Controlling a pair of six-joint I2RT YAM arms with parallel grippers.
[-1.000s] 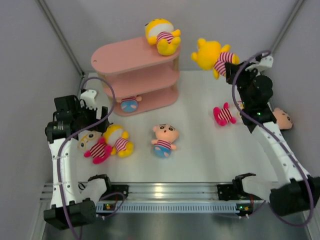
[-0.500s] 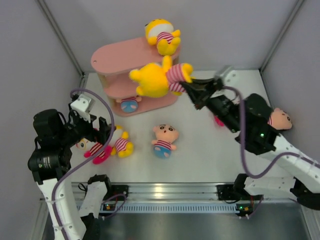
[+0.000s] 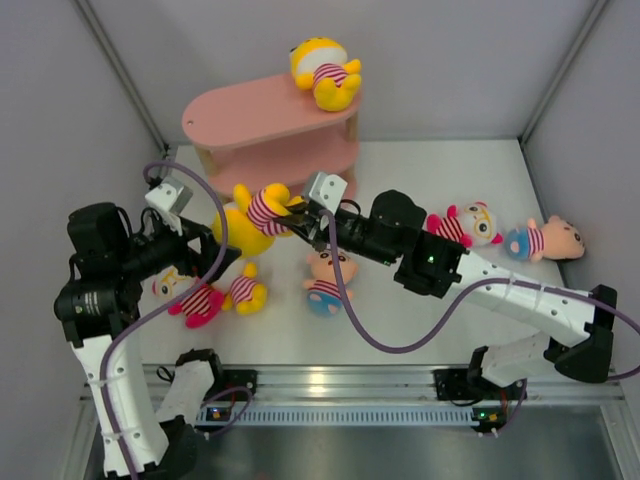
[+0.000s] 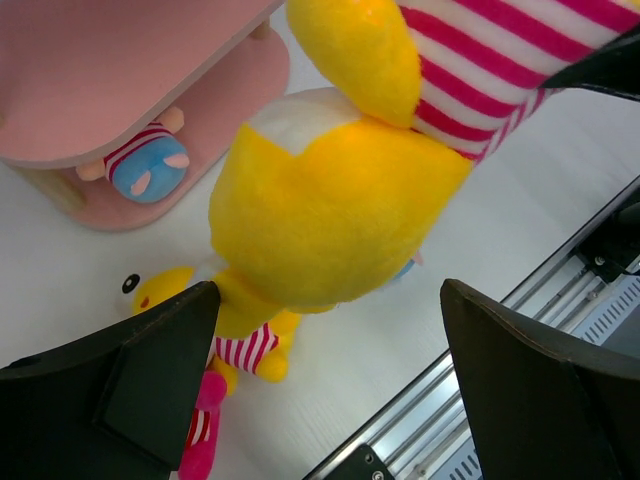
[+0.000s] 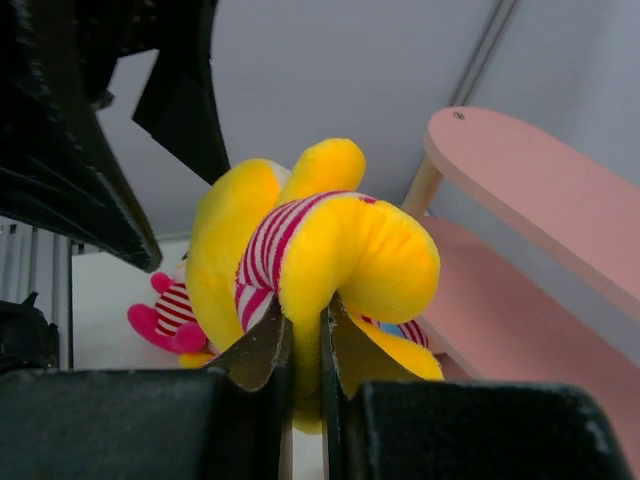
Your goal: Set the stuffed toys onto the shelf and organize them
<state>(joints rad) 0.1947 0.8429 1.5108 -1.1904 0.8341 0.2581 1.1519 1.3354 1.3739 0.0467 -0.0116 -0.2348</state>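
Note:
My right gripper [image 3: 297, 216] is shut on a limb of a yellow stuffed toy [image 3: 252, 216] in a striped shirt. It holds the toy in the air in front of the pink shelf's [image 3: 250, 115] lower tiers. The right wrist view shows the jaws [image 5: 305, 318] pinching the toy [image 5: 300, 240]. My left gripper [image 3: 208, 262] is open just below and left of the toy. In the left wrist view the toy [image 4: 330, 200] hangs between the spread fingers [image 4: 150, 370]. Another yellow toy [image 3: 325, 72] lies on the top board. A blue-bottomed toy [image 4: 145, 170] sits on the bottom tier.
On the table lie a pink toy [image 3: 190, 298] and a yellow toy [image 3: 243, 290] at the left, and a peach-faced toy [image 3: 328, 275] in the middle. At the right are a pink-limbed toy [image 3: 460, 225] and a peach-faced toy [image 3: 545, 240]. Walls enclose three sides.
My right arm has swung the yellow toy from the back right down and left to the front of the shelf. My left arm has risen and brought its open gripper under the toy.

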